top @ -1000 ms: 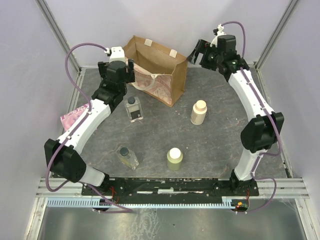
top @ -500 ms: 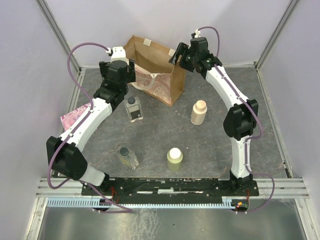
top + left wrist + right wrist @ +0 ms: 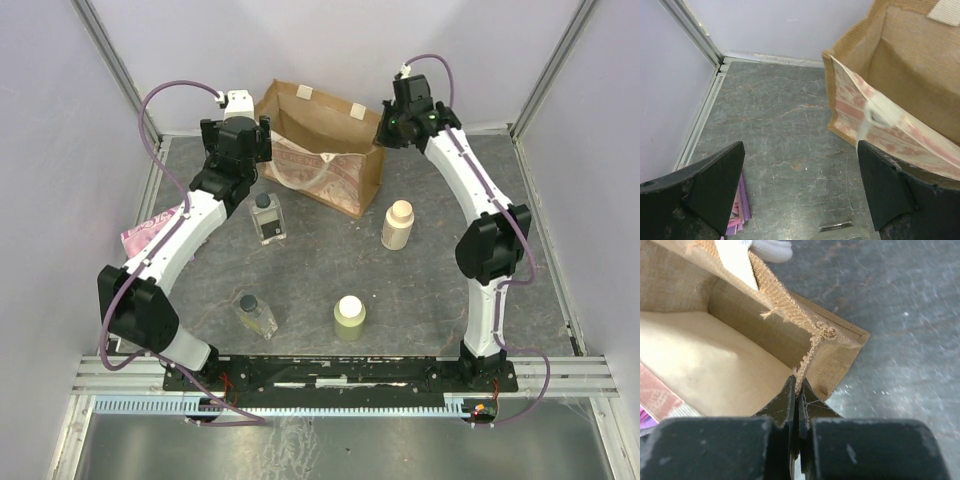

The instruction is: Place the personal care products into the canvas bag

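Observation:
The canvas bag stands open at the back of the table, patterned panel facing front. My right gripper is shut on the frayed right edge of its rim; in the right wrist view the gripper pinches that edge of the bag. My left gripper hangs open just left of the bag, nothing between its fingers. On the table stand two clear squarish bottles, a cream bottle and a pale yellow-green bottle.
A flat pink packet lies at the table's left edge, partly under the left arm, and shows beside the left finger as the pink packet. Walls and a metal frame close in the back and both sides.
My right arm came down at the bag and shut on its right rim. The bag has shifted a little to the right. The left arm barely moved.

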Robot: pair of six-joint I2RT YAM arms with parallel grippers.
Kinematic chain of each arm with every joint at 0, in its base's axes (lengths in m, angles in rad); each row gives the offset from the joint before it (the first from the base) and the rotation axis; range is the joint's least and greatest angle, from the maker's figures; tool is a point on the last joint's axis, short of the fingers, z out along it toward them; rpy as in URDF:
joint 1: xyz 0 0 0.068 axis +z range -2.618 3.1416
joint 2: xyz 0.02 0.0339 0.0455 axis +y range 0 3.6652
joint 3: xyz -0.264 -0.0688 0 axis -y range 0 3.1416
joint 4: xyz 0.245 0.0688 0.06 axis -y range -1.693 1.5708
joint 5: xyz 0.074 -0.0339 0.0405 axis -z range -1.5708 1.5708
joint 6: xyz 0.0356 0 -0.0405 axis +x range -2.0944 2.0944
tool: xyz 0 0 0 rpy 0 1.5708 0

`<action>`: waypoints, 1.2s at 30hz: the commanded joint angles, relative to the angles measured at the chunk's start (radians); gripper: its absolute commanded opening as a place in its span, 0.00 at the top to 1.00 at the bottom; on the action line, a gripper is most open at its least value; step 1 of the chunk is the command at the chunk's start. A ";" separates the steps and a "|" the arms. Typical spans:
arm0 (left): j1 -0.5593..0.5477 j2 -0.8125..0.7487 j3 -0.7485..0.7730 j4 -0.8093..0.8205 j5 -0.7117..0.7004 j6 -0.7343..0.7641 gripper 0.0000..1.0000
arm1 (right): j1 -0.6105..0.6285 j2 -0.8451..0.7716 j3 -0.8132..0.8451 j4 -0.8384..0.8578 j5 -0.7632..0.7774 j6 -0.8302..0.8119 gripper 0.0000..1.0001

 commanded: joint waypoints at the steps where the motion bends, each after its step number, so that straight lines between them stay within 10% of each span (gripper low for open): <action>1: 0.002 0.004 0.068 0.028 0.025 0.058 0.00 | -0.066 -0.063 0.092 -0.222 -0.018 -0.061 1.00; 9: 0.003 0.042 0.086 0.051 0.097 0.081 0.00 | -0.089 -0.120 0.050 -0.345 -0.013 -0.151 0.93; 20: 0.027 0.195 0.194 0.119 0.229 0.120 0.00 | -0.089 -0.226 0.023 -0.345 0.041 -0.189 0.10; 31: 0.088 0.337 0.290 0.138 0.270 0.130 0.01 | -0.088 -0.326 -0.064 -0.391 0.032 -0.261 0.02; 36: 0.091 0.359 0.302 0.103 0.373 0.119 0.29 | -0.089 -0.394 -0.174 -0.404 0.016 -0.285 0.03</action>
